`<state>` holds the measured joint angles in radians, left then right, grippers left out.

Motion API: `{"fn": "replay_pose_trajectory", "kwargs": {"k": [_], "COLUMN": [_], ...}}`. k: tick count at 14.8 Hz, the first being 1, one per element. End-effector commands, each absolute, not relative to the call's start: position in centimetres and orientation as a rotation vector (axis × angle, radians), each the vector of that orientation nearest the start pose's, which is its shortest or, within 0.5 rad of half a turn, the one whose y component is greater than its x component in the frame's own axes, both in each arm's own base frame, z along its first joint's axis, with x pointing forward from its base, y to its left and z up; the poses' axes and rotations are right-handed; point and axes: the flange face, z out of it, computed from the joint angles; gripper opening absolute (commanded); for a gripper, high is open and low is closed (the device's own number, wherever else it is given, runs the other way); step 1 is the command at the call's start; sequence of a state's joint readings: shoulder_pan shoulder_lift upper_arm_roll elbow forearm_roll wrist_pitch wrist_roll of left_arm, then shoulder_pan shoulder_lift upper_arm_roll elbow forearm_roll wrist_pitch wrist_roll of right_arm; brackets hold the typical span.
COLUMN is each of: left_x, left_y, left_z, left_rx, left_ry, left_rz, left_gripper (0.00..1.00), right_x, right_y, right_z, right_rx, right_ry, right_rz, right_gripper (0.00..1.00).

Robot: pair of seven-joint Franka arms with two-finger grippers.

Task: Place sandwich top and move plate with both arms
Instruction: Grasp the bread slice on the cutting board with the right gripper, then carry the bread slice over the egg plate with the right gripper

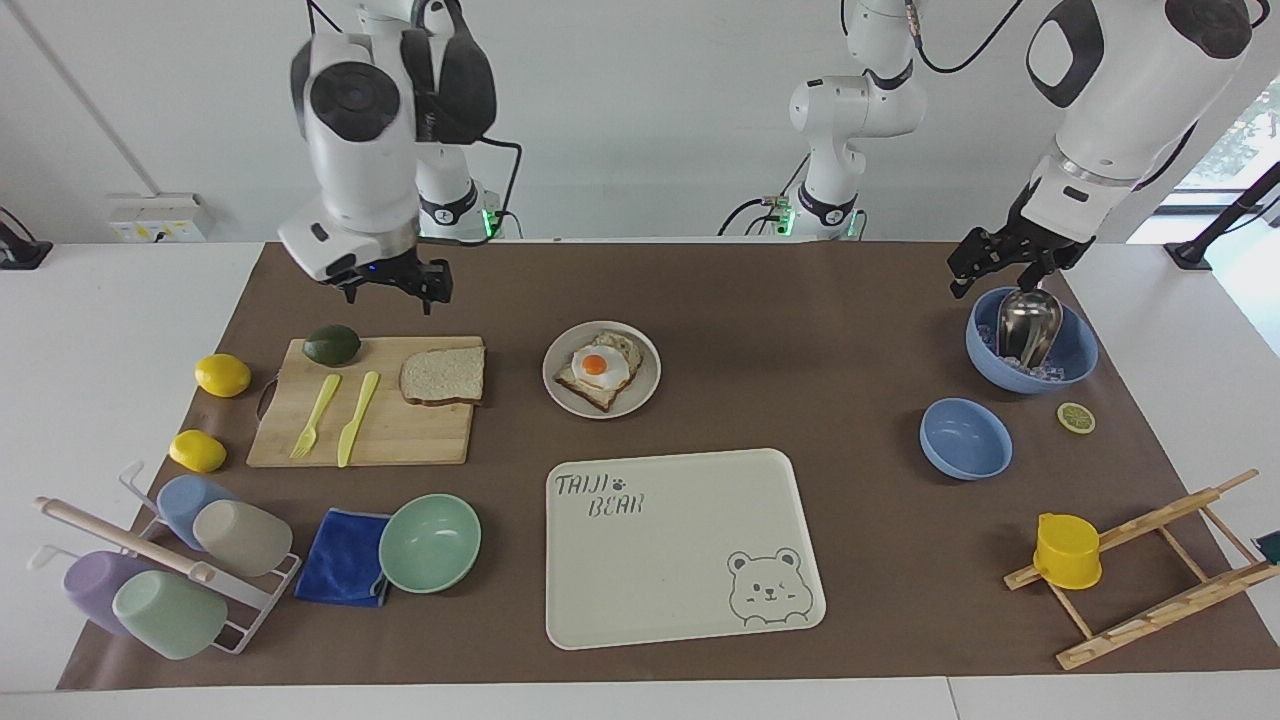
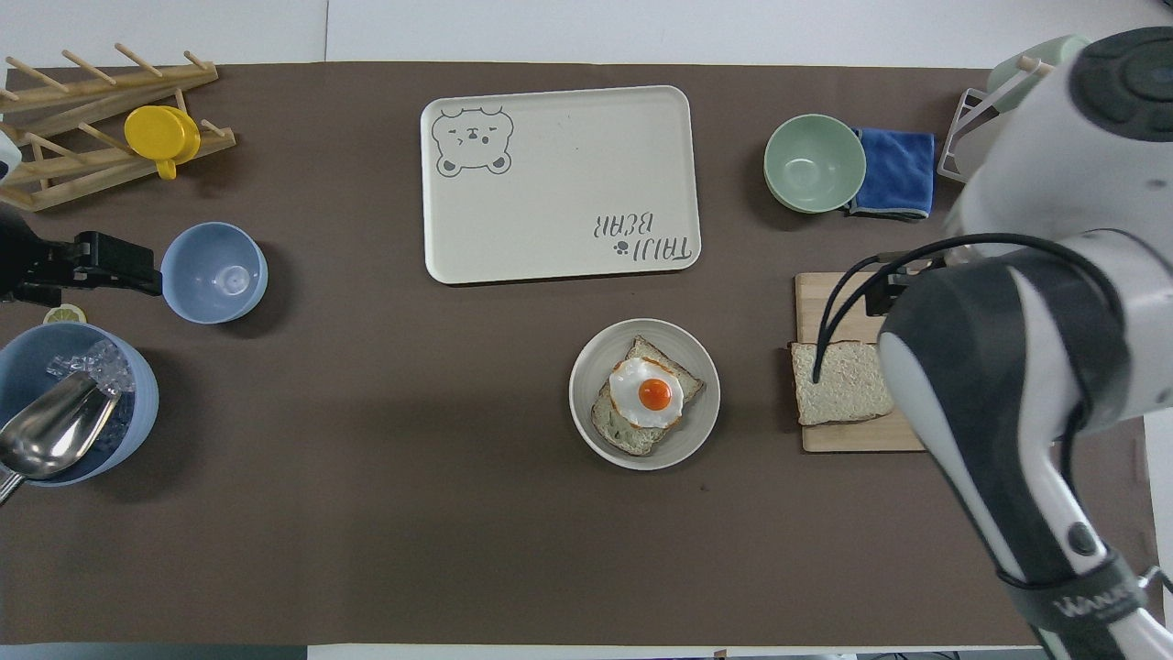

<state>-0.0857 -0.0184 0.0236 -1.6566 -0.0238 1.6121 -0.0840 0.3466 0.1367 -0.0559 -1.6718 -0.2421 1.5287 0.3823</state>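
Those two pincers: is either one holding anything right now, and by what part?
Neither holds anything. The right pincer hangs over the cutting board; the left pincer waits over the blue bowl.

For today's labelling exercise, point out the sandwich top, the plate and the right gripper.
sandwich top [image 1: 443,375], facing view: middle of the slice's crumb.
plate [image 1: 645,352], facing view: bare rim beside the egg-topped toast.
right gripper [image 1: 392,290], facing view: midway between the fingertips, above the cutting board's edge.

Bare cloth lies between the sandwich top and the plate; nothing stands between.
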Motion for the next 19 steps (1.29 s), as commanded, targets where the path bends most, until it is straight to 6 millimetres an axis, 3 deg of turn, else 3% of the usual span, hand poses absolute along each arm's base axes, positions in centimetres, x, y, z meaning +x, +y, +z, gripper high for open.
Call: {"fn": "replay_pose_trajectory", "kwargs": {"k": [1, 2, 4, 9, 12, 19], "left_x": [54.5, 54.5, 54.5, 54.5, 54.5, 54.5], "left_y": [-3.4, -3.4, -3.4, -3.4, -3.4, -3.4], "left_z": [60.1, 60.1, 60.1, 60.1, 60.1, 60.1], "left_rx": [-3.150, -3.150, -3.150, -3.150, -3.150, -3.150], "left_ry": [-0.032, -0.035, -0.032, -0.032, -0.032, -0.032], "left_rz": [0.050, 0.050, 0.050, 0.050, 0.050, 0.050], "left_gripper": [1.00, 1.00, 1.00, 1.00, 1.00, 1.00], "right_x": [54.2, 53.9, 52.1, 49.9, 49.4, 49.2], "right_y": [15.6, 15.8, 19.3, 18.6, 17.9, 16.5], "right_z": [43.5, 41.6, 36.3, 31.2, 30.0, 28.4], "right_rx": [-3.507, -3.502, -3.545, -3.569, -3.573, -3.595], "right_ry": [0.163, 0.183, 0.210, 0.153, 0.150, 0.089], "right_rz": [0.276, 0.248, 0.250, 0.265, 0.282, 0.242], "right_gripper": [1.00, 1.00, 1.00, 1.00, 0.99, 0.86]}}
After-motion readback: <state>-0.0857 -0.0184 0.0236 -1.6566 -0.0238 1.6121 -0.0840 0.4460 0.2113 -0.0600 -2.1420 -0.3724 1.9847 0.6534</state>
